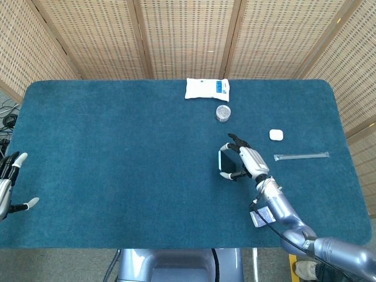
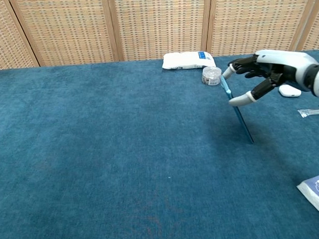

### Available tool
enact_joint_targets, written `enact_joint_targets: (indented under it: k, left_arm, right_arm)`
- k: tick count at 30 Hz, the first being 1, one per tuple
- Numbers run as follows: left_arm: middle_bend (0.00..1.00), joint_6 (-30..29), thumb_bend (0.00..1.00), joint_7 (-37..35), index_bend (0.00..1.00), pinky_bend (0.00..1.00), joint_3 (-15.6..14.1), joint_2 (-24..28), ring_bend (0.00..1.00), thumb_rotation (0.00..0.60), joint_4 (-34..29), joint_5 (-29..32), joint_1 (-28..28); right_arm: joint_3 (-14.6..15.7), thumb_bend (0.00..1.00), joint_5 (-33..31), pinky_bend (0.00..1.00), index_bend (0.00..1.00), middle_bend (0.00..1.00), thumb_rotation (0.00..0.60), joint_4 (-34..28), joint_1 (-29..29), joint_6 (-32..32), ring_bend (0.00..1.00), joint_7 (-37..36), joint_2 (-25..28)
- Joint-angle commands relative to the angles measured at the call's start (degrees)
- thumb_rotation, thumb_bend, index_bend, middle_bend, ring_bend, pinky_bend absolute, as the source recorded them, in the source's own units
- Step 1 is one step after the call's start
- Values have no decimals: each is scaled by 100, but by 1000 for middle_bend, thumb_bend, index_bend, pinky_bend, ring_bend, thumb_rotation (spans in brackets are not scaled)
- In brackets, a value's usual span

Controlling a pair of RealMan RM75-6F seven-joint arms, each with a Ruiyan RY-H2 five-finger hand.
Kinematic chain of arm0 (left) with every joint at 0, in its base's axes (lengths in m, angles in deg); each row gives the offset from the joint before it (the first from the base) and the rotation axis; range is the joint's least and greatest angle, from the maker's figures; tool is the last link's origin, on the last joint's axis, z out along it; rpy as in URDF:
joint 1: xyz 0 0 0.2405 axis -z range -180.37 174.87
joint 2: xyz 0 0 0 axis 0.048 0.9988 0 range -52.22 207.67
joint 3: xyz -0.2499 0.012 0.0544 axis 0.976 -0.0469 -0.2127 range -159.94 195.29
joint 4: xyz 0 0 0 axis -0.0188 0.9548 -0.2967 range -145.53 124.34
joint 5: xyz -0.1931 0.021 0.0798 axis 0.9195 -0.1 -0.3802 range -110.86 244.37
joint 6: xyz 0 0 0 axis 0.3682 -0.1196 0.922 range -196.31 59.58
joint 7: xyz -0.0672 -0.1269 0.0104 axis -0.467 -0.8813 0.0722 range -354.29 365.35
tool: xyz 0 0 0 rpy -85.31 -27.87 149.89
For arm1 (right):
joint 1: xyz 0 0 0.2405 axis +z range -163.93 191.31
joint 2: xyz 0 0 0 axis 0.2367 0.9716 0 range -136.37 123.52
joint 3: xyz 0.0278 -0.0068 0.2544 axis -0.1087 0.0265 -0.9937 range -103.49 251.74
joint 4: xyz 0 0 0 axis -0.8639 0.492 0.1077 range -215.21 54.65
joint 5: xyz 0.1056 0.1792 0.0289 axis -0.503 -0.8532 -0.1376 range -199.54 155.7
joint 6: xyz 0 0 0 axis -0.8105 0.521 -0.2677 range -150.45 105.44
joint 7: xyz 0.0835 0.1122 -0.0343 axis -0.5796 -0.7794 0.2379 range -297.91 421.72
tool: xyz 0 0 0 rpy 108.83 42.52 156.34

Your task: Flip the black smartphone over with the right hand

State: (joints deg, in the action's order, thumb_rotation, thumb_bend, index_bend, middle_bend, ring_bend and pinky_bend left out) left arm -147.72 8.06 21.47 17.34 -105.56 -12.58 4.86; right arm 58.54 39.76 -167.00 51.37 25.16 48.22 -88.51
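Far off at the left edge of the blue table (image 1: 117,176), the left hand (image 1: 7,183) hangs with fingers spread, holding nothing. Toward the back sit a white packet (image 1: 207,89) and, just in front of it, a small round jar (image 1: 222,112). Right of centre, the right hand (image 2: 263,74) pinches the black smartphone (image 2: 237,114) by its top edge between thumb and fingertips; the phone stands steeply tilted, its lower end on the cloth. Further right lie a white earbud case (image 1: 276,135) and a clear wrapped stick (image 1: 301,156).
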Motion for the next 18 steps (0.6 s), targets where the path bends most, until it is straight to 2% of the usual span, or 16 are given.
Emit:
enact_joint_targets:
  k: [1,9,13,14,16,18]
  left_arm:
    - [0,10,0,34,0,0,-3,-15,0,600,-2,9,7]
    - [0,9,0,207,0,0,-28,-72,0,600,-43,-11,21]
    - [0,-30,0,261,0,0,-43,-83,0,600,-72,-47,8]
    - [0,-46,0,277,0,0,-50,-86,0,600,-83,-59,1]
    - [0,-74,0,302,0,0,-61,-90,0,600,-103,-77,-13]
    - [0,-104,0,320,0,0,-71,-92,0,600,-120,-96,-27]
  right_arm:
    - [45,311,455,0,530,0,600,110,-304,-30,0,-841,260]
    - [123,311,1240,0,530,0,600,432,-637,181,0,-2237,629]
    - [264,311,1468,0,525,0,600,605,-751,212,0,-2598,757]
    - [331,311,1558,0,494,0,600,685,-785,207,0,-2721,797]
    - [464,298,1765,0,343,0,600,861,-845,215,0,-3026,852]
    - [639,261,2042,0,81,0,600,1046,-885,219,0,-3366,907]
